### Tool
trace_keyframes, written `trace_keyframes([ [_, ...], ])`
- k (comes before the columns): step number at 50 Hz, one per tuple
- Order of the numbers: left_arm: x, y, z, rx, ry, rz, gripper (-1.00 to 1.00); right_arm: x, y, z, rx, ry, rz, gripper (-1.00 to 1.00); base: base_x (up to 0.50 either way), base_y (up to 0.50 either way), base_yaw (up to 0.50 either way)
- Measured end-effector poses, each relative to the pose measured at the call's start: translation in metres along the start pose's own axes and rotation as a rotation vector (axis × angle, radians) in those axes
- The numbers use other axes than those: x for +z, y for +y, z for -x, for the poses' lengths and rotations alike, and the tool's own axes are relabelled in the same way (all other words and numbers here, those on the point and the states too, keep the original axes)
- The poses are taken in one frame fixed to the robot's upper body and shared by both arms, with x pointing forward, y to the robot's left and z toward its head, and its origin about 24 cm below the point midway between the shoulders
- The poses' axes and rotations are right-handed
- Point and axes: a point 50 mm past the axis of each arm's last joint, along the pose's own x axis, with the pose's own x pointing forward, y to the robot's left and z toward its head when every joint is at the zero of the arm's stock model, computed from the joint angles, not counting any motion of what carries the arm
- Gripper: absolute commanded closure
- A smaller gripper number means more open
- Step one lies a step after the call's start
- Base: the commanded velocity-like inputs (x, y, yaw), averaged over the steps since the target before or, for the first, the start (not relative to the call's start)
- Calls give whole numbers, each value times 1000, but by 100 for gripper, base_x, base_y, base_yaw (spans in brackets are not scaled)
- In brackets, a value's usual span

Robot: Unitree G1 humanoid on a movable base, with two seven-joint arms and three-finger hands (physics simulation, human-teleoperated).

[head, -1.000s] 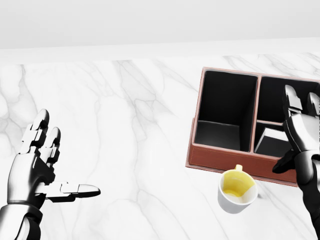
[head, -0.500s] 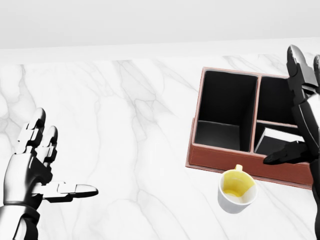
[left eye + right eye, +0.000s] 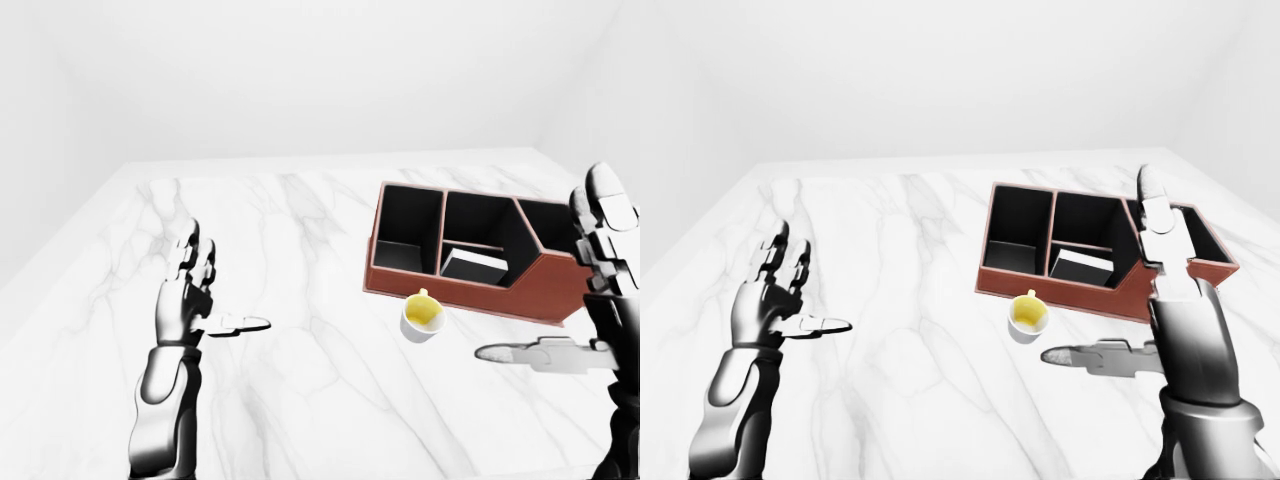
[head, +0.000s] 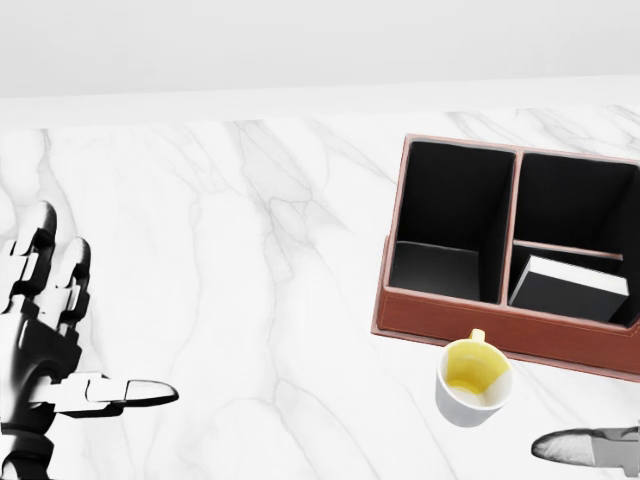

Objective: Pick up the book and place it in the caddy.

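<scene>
Right robot hand (image 3: 1160, 300) lower right in the right-eye view, fingers spread, empty. Left robot hand (image 3: 192, 300) at left, splayed too. Book (image 4: 566, 287) lying inside the caddy (image 4: 452, 318), middle compartment. Cup (image 4: 474, 383) just below on the worktop (image 4: 250, 250).

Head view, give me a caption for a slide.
Book lies in the caddy, cup beside it, both hands open.
</scene>
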Motion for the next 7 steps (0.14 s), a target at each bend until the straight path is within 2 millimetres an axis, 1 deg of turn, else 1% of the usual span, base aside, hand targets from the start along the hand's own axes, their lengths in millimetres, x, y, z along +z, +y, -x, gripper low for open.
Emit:
trace_keyframes([
  [7, 20, 5, 14, -1, -80, 24, -100, 9, -2, 19, 2, -42, -116, -100, 0, 0, 0],
])
